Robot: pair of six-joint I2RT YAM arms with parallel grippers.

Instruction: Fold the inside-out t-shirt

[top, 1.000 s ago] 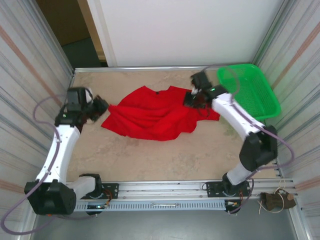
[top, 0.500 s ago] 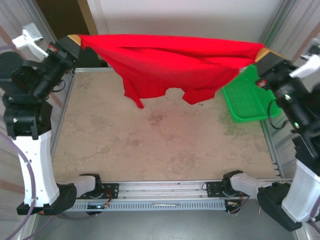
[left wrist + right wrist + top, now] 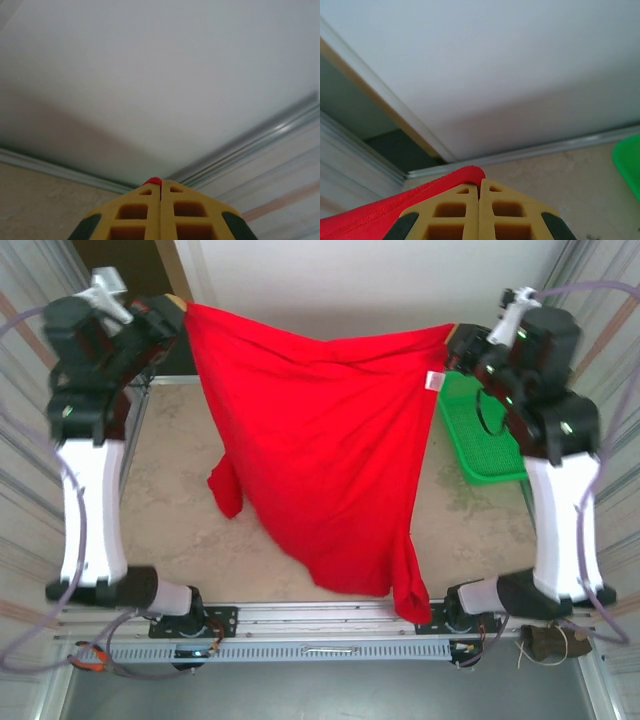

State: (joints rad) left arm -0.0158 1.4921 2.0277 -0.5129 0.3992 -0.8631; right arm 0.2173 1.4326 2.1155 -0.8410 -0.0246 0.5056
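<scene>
The 2 arms are raised high. The left gripper (image 3: 172, 310) has its jaws clenched on 1 upper corner of the inside-out t-shirt (image 3: 330, 450), above the far left corner of the tabletop (image 3: 170, 510). The right gripper (image 3: 456, 338) has its jaws clenched on the other upper corner, above the far right side. The red cloth hangs spread between them, with its lowest tip over the near edge. A small white label (image 3: 434, 381) shows beside the right grip. The green basket (image 3: 485, 455) lies by the far right corner.

Left claw (image 3: 160, 192) pressed closed, yellow fingers (image 3: 132, 212) pinching a red sliver of t-shirt (image 3: 153, 181), white wall (image 3: 160, 75) beyond
</scene>
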